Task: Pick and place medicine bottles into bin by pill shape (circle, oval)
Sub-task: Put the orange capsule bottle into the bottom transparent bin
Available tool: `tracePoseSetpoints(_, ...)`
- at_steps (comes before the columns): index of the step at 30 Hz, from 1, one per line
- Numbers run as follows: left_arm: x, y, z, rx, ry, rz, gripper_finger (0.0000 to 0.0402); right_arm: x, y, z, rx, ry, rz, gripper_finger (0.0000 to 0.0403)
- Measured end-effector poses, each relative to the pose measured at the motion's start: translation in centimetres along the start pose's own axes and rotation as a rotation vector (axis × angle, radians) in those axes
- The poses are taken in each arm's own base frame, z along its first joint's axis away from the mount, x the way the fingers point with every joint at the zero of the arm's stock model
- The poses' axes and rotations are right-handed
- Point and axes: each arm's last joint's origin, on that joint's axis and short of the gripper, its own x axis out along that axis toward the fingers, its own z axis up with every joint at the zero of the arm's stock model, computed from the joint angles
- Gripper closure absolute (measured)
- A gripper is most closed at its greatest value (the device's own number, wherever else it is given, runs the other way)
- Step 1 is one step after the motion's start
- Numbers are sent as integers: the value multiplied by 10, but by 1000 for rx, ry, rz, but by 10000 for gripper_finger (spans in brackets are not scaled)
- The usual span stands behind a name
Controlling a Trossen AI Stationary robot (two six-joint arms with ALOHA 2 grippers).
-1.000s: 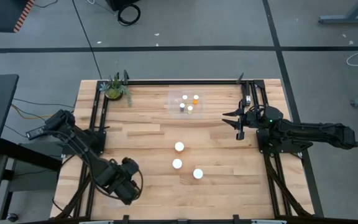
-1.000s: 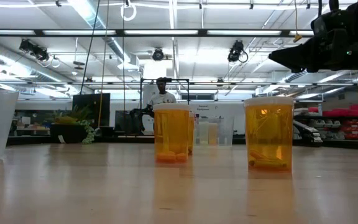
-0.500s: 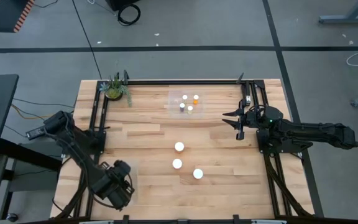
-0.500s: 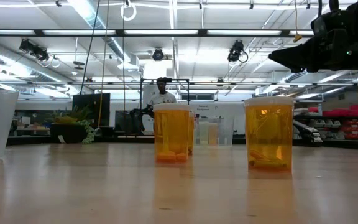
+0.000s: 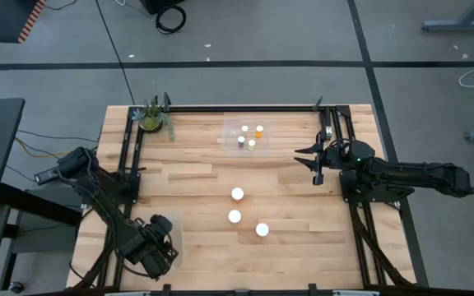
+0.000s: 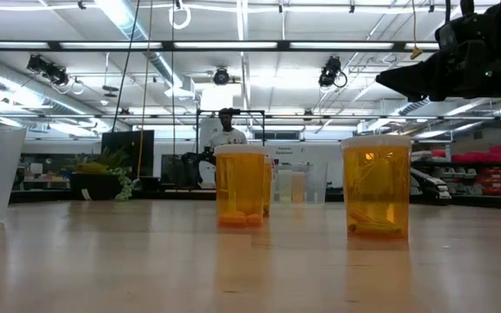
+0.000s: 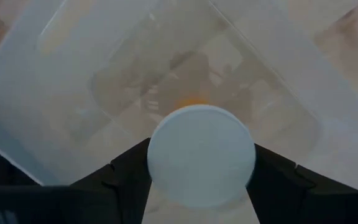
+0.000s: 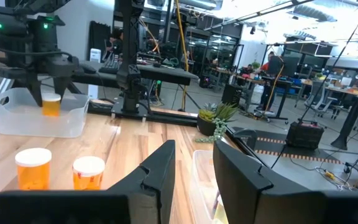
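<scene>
While left pincer [image 7: 201, 180] grips bottle [image 7: 201, 163], over bin [image 7: 55, 118]

Light wooden table [image 5: 196, 185], holding three white-capped bottles [image 5: 235, 216] mid-board, two clear bins [image 5: 247, 137], one at the near-left corner, and potted plant [image 5: 151, 115].

Overhead camera looks straight down on my whole table [image 5: 196, 177]. Low camera sits at tabletop height, facing level into the room. My left wrist camera stares close down into a clear bin [image 7: 61, 118]; my right wrist camera looks across the table at that same bin.
</scene>
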Motion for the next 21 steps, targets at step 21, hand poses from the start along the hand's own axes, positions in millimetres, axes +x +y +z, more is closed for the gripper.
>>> tracePoseSetpoints(21,8,2,-6,-6,-20,69,113,0,0,0,0,0,0,287)
